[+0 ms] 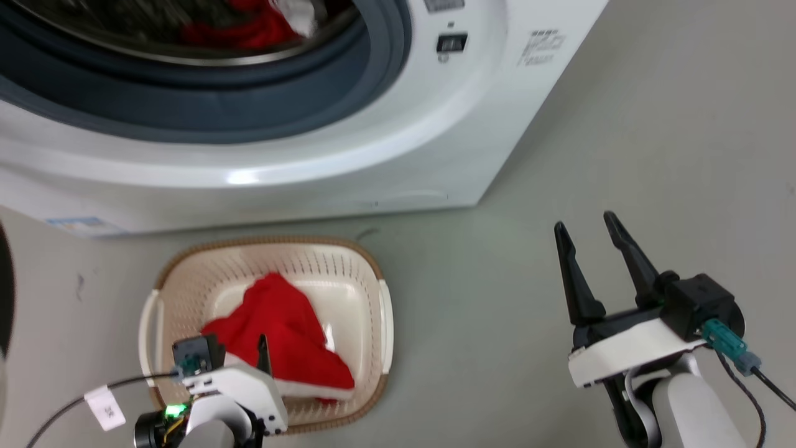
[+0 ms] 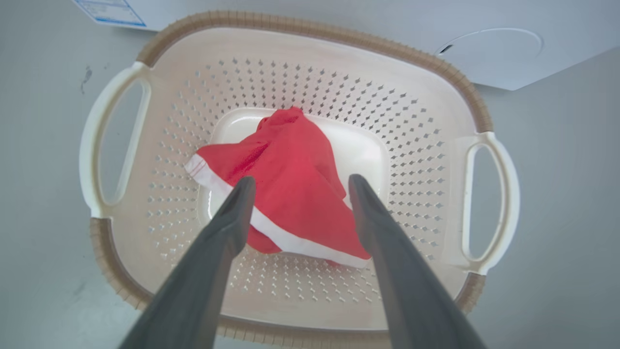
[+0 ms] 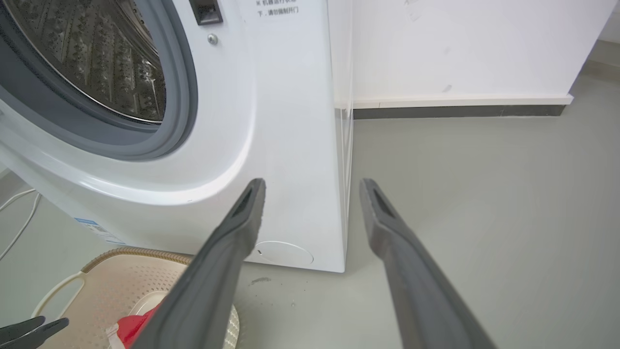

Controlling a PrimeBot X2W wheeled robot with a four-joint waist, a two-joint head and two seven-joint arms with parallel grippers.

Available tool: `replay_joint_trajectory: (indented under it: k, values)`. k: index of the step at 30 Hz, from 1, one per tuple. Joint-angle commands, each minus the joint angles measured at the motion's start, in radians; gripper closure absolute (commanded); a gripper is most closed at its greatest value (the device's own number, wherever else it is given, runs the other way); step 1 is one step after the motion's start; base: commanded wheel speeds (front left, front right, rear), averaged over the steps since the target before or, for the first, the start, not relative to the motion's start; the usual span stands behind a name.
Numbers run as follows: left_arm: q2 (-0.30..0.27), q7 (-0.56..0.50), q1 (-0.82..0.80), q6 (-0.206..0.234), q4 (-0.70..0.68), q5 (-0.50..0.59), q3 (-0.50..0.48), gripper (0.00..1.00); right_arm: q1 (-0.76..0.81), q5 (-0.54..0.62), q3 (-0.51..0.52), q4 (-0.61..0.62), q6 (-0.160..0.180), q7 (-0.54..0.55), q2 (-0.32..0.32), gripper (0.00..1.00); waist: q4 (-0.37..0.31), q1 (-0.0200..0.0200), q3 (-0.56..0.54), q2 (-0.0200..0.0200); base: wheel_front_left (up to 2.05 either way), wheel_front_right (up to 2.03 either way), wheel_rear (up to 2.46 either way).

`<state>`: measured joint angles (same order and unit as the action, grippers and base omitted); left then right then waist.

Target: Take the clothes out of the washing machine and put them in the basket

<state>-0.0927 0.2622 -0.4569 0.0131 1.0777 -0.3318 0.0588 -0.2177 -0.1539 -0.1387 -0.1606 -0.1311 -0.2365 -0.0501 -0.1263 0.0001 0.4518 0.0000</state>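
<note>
The washing machine stands open at the top of the head view. Red clothes with a white piece lie in its steel drum. On the floor in front sits the cream basket, holding a red garment with white trim. My left gripper hangs open just above that garment, with nothing between its fingers. My right gripper stands open and empty over bare floor to the right of the basket, pointing at the machine's front corner.
Grey floor stretches to the right of the machine. A white wall with a dark baseboard runs behind it. A white cable lies on the floor beside the machine. A dark curved edge shows at the far left.
</note>
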Motion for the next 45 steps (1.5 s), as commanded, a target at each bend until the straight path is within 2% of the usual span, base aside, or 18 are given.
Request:
replay_joint_trajectory:
  k: [1, 8, 14, 15, 20, 26, 32, 39, 45]
  values:
    - [0.005, 0.003, 0.059, 0.008, -0.064, 0.017, -0.008, 0.0, 0.032, 0.002, 0.008, 0.004, 0.001, 0.006, 0.0, 0.0, 0.017, -0.0001, -0.147, 0.0, 0.0, 0.0, 0.0]
    - [0.023, 0.003, 0.208, 0.008, -0.347, 0.084, -0.038, 0.0, 0.12, 0.018, 0.044, 0.052, 0.001, 0.043, 0.0, 0.0, 0.032, -0.0001, -0.267, 0.0, 0.0, 0.0, 0.0]
    - [0.032, 0.003, 0.27, 0.003, -0.6, 0.144, -0.052, 0.0, 0.17, 0.027, 0.07, 0.113, 0.001, 0.075, 0.0, 0.0, 0.035, -0.0001, -0.308, 0.0, 0.0, 0.0, 0.0]
    - [0.036, 0.003, 0.271, -0.002, -0.688, 0.159, -0.055, 0.0, 0.184, 0.026, 0.077, 0.14, 0.001, 0.086, 0.0, 0.0, 0.029, -0.0001, -0.315, 0.0, 0.0, 0.0, 0.0]
    - [0.039, 0.003, 0.2, -0.01, -0.749, 0.176, -0.059, 0.0, 0.183, 0.035, 0.089, 0.172, 0.001, 0.099, 0.0, 0.0, 0.018, -0.0001, -0.308, 0.0, 0.0, 0.0, 0.0]
    - [0.019, 0.003, 0.021, -0.022, -0.668, 0.198, -0.065, 0.0, 0.155, 0.04, 0.086, 0.205, 0.001, 0.102, 0.0, 0.0, -0.014, -0.0001, -0.252, 0.0, 0.0, 0.0, 0.0]
    - [-0.061, -0.027, -0.259, -0.04, -0.447, 0.22, -0.06, 0.0, 0.106, 0.001, 0.055, 0.214, 0.001, 0.084, 0.0, 0.0, -0.093, -0.0001, -0.112, 0.0, 0.0, 0.0, 0.0]
    - [-0.163, -0.147, -0.535, -0.049, -0.253, 0.243, -0.052, 0.0, 0.029, -0.049, 0.005, 0.176, 0.001, 0.034, 0.001, 0.0, -0.19, -0.0001, 0.059, 0.0, 0.0, 0.0, 0.0]
    - [-0.25, -0.303, -0.748, -0.072, -0.156, 0.267, -0.03, 0.0, -0.034, -0.114, -0.051, 0.128, 0.001, -0.008, 0.002, 0.0, -0.265, -0.0001, 0.199, 0.0, 0.0, 0.0, 0.0]
